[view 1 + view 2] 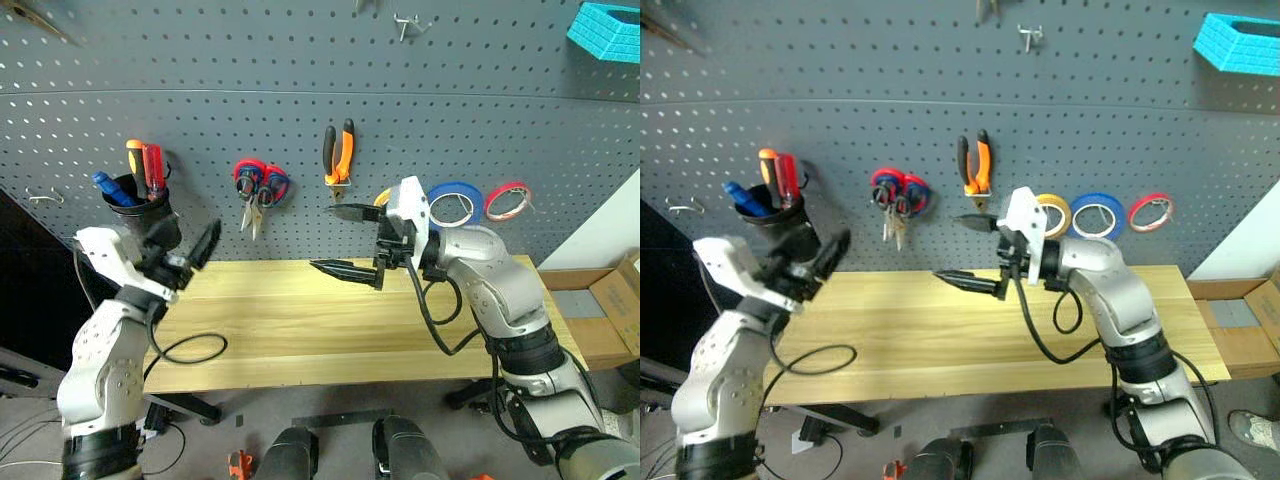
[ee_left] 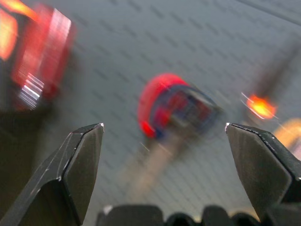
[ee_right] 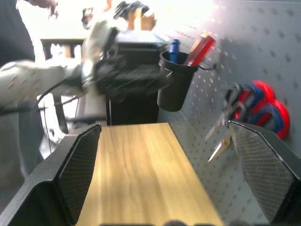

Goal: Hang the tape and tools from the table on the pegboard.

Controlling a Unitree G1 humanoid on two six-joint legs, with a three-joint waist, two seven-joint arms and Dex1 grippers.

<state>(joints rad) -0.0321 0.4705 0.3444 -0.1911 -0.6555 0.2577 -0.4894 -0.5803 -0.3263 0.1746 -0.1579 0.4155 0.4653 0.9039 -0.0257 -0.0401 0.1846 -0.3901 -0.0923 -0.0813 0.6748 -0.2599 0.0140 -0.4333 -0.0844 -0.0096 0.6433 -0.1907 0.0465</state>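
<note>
The pegboard (image 1: 300,90) bears the pliers (image 1: 338,152), two red-and-blue-handled pairs of scissors, and a black cup (image 1: 140,205) holding the red-handled screwdriver (image 1: 153,170). The yellow tape (image 1: 1053,213) hangs just behind my right wrist. My left gripper (image 1: 185,247) is open and empty, just below and in front of the cup. My right gripper (image 1: 320,238) points sideways over the table (image 1: 300,330), open and empty, below the pliers. No tool lies on the tabletop.
A blue tape ring (image 1: 455,203) and a red one (image 1: 507,200) hang to the right. An orange-and-black screwdriver (image 1: 134,158) shares the cup. A turquoise basket (image 1: 605,30) sits top right, cardboard boxes (image 1: 600,300) stand past the table's right end.
</note>
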